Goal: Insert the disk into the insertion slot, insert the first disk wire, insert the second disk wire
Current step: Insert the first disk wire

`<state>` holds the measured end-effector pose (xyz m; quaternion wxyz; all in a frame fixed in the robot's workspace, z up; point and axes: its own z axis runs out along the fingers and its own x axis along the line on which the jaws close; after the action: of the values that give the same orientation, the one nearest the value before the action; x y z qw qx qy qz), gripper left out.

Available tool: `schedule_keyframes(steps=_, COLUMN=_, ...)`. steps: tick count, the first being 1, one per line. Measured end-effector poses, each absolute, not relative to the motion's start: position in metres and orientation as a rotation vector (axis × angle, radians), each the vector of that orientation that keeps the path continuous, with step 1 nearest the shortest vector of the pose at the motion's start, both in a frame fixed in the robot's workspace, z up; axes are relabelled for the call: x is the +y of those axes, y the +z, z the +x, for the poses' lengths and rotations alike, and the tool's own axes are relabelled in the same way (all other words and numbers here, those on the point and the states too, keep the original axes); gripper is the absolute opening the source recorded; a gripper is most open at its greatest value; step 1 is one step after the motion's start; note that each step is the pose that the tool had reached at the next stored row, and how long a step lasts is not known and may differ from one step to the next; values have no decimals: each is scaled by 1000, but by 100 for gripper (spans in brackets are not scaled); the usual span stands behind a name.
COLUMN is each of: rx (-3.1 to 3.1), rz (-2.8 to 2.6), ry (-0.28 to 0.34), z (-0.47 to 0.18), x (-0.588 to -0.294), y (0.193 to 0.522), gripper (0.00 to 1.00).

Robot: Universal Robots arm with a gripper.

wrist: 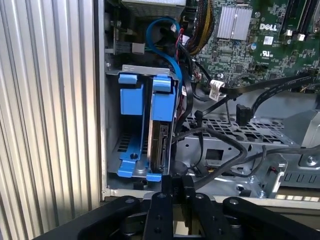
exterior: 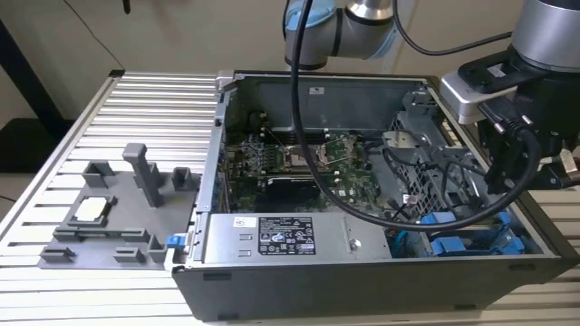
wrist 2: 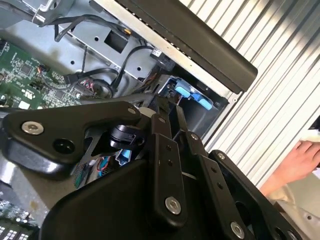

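The disk [wrist: 161, 132], a drive in a blue frame, stands on edge inside the insertion slot [wrist: 111, 125], a grey sheet-metal bay at the open computer case's corner. An empty blue carrier [wrist: 131, 125] sits beside it. My gripper [wrist: 178, 181] hovers just off the disk's outer end, shut on a black wire held between its tips; the second wrist view shows it [wrist 2: 170, 111] close to the blue frame [wrist 2: 192, 95]. Two loose black disk wires lie over the drive cage, one with a white tag [wrist: 216, 90], one with a black plug [wrist: 242, 115].
The case [exterior: 363, 272] sits on a ribbed metal table [exterior: 145, 115], with a green circuit board [exterior: 299, 159] and power supply [exterior: 290, 238] inside. The arm's thick black cable [exterior: 363, 204] droops across it. A grey fixture tray [exterior: 109, 217] lies at the exterior view's left. A person's hand [wrist 2: 300, 160] rests beyond the case.
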<state>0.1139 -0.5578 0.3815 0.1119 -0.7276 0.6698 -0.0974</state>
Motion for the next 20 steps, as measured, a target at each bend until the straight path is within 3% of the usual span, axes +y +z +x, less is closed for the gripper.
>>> schedule_keyframes(steps=20, rx=2122, rz=-2323, ry=-85, z=154, x=-558, y=381, gripper=19)
